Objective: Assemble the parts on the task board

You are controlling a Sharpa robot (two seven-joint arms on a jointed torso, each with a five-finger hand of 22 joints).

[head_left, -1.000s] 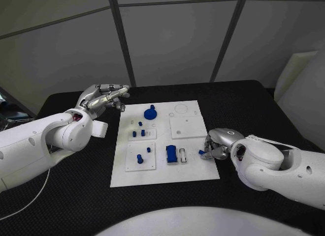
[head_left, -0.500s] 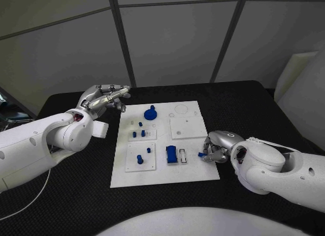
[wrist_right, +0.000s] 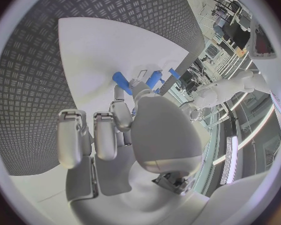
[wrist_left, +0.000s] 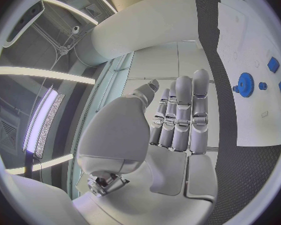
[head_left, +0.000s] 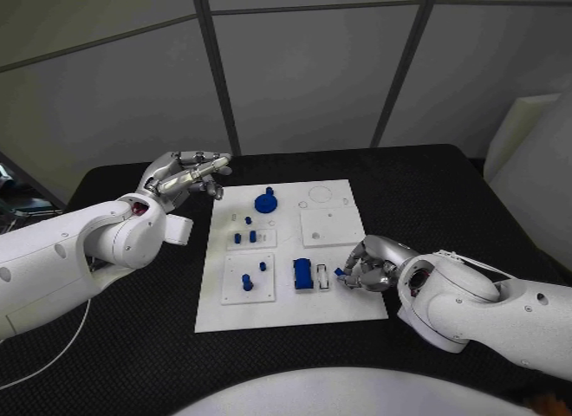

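The left arm comes in from the left edge of the head view and bends up toward the upper right, its left hand [head_left: 184,176] raised with the fingers [wrist_left: 185,112] straight and side by side — nothing in them. The right arm enters from the lower right, and the right hand [head_left: 367,263] sits right of centre, palm down, fingers curled in — a small blue part [head_left: 340,272] pinched at their tips.

White rounded arms [head_left: 74,251], silver jointed fingers [wrist_left: 181,115].
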